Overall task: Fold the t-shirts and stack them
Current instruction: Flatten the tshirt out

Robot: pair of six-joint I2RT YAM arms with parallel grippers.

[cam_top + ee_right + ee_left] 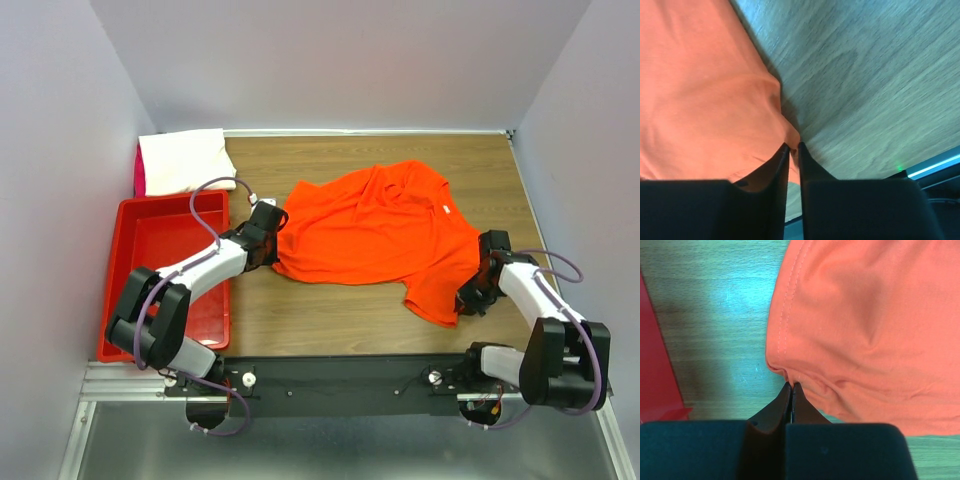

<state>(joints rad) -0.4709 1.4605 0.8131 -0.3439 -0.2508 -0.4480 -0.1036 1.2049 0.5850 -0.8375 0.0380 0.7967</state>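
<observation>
The orange-red t-shirt (375, 232) lies spread and wrinkled on the wooden table (330, 320). My left gripper (268, 232) is shut on the shirt's left edge; the wrist view shows its tips (791, 386) pinching the hemmed corner of the orange cloth (865, 330). My right gripper (478, 288) is closing on the shirt's right lower edge; its tips (794, 147) are around a fold of the cloth (700, 100). A folded white t-shirt (185, 160) lies at the back left, with a pink one (140, 172) showing only as a strip under its left side.
A rigid red plastic bin (165, 270) stands at the left, beside the left arm; its edge shows in the left wrist view (657, 375). White walls close in the table at the back and sides. A black rail (330, 375) runs along the near edge.
</observation>
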